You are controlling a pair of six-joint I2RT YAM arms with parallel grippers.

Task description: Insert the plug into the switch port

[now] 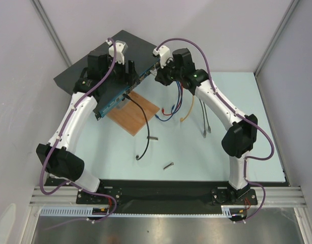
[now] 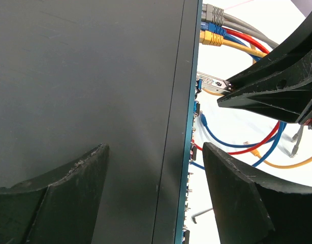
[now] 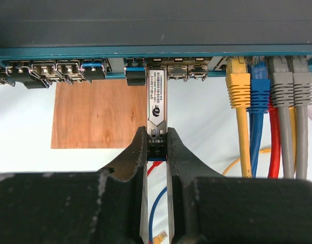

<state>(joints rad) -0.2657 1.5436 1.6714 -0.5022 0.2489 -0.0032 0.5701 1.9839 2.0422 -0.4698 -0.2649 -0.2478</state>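
The switch (image 1: 80,76) is a flat dark box at the back left, its blue port face (image 3: 156,52) turned toward the right arm. My right gripper (image 3: 157,137) is shut on the plug (image 3: 157,104), a slim silver module with a label. The plug's far end sits at the mouth of a port in the row. In the left wrist view the plug (image 2: 211,84) touches the blue face (image 2: 192,127). My left gripper (image 2: 155,150) is open, one finger (image 2: 69,193) over the switch's top and the other (image 2: 242,193) beyond its front face. Nothing lies between its fingers but the switch's edge.
A brown wooden board (image 1: 133,114) lies under the switch's front. Yellow (image 3: 240,91), blue (image 3: 258,91) and grey (image 3: 290,91) cables are plugged in right of the plug. Loose cables (image 1: 168,109), a black cable (image 1: 146,127) and a small metal module (image 1: 168,165) lie on the table.
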